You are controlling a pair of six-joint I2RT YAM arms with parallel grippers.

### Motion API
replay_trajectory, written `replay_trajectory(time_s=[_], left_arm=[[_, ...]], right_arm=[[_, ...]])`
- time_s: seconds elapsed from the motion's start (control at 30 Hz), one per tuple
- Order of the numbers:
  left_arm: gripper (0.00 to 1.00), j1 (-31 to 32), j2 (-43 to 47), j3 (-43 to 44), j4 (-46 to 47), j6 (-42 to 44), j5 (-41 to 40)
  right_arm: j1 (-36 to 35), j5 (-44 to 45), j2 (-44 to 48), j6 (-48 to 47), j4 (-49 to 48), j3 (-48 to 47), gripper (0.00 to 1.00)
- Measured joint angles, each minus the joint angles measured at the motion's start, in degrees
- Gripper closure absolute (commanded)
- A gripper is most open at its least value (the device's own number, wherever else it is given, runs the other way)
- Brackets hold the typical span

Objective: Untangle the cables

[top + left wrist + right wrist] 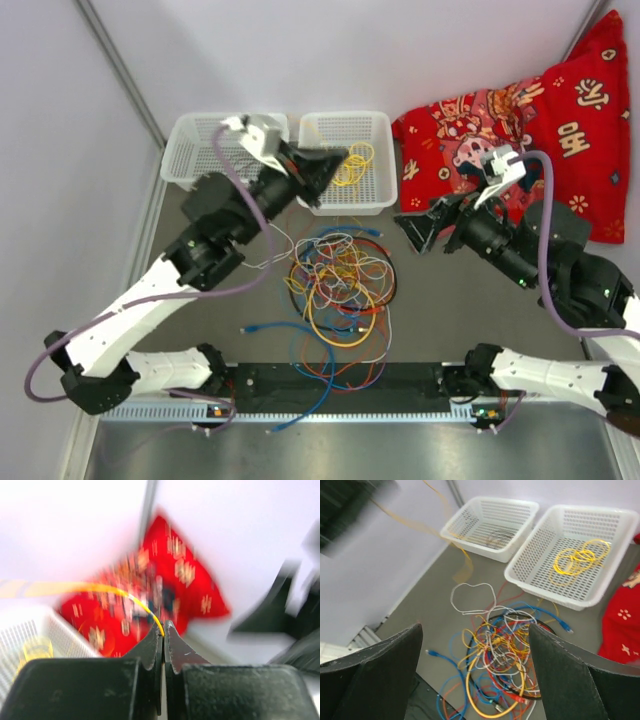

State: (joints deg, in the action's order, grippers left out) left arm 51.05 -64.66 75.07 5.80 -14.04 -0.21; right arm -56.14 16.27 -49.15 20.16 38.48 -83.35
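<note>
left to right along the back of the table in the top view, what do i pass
left basket → right basket with yellow cables in it → red cloth

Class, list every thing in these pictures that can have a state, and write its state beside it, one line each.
Left gripper: shut on a yellow cable.
Right gripper: open, empty.
Cable pile: tangled, lying on the table.
Right basket: upright, holds coiled yellow cables.
Left basket: upright, contents unclear.
Red cloth: crumpled.
</note>
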Motion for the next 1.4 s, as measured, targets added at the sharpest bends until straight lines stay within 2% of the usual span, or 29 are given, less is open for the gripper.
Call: replay_trajectory(time_s=[0.17, 0.33, 0.43, 0.63, 0.87, 1.07, 1.4], left_arm=[[1.00, 0.0, -4.5, 17.2, -4.5, 1.6, -5.2], [1.00, -1.1, -15.6, 35.1, -13.8, 3.1, -10.2], [1.00, -3.8, -23.1, 40.5, -19.5, 1.8, -10.1], [1.00, -15.5, -35.1, 41.6, -27.6, -7.5, -3.3], [1.00, -26.6, -42.1, 42.0, -28.5, -15.9, 2.5], [1.00, -29.6, -48.9, 48.6, -25.2, -20.0, 7.0], [1.00, -30.0, -55.5, 48.9, -22.1, -23.2, 11.0]], right_arm=[[0.0, 4.1, 4.2, 0.7, -1.1, 8.6, 0.11], [0.0, 6.0, 7.2, 3.0, -1.2, 15.5, 0.11], [0.0, 6.1, 8.3, 4.6, -1.2, 18.9, 0.11], [0.0, 6.4, 9.2, 5.9, -0.9, 21.2, 0.12], [0.0, 8.0, 10.2, 4.3, -1.0, 21.2, 0.12], [0.0, 10.7, 9.9, 1.5, -1.1, 21.9, 0.12], [0.0, 13.4, 7.7, -2.0, -2.6, 23.0, 0.12]])
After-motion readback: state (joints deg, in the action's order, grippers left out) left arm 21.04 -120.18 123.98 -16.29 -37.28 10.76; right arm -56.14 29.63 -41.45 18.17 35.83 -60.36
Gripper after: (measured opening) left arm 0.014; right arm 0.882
